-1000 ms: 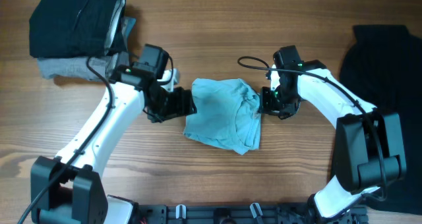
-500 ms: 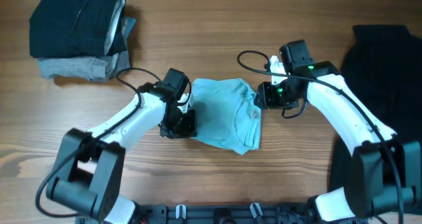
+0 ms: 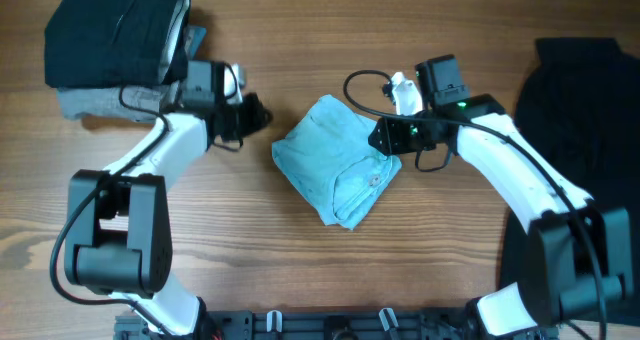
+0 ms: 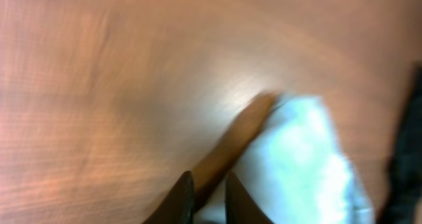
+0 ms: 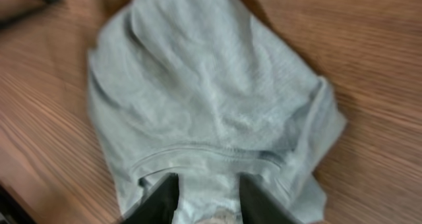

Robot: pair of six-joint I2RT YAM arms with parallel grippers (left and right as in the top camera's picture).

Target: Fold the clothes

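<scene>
The clothes (image 3: 335, 165), a light blue t-shirt, lie folded into a small, skewed bundle mid-table. My right gripper (image 3: 385, 140) is at its right edge. In the right wrist view the shirt (image 5: 204, 92) fills the frame, and the gripper (image 5: 210, 197) has its jaws partly open above the fabric near the collar seam, with nothing between them. My left gripper (image 3: 262, 115) is off the bundle's upper left, a short way from it. The left wrist view is blurred: the gripper (image 4: 208, 197) has its fingers nearly together with nothing between them, and pale cloth (image 4: 297, 165) lies just to the right.
A stack of folded black and grey garments (image 3: 115, 45) sits at the back left, close behind my left arm. A large black garment (image 3: 585, 100) covers the right edge. Bare wooden table (image 3: 300, 270) lies in front of the shirt.
The shirt has turned and slid toward the back. My left gripper closed at its lower left edge, then drew away up and left. My right gripper moved left onto the shirt and narrowed.
</scene>
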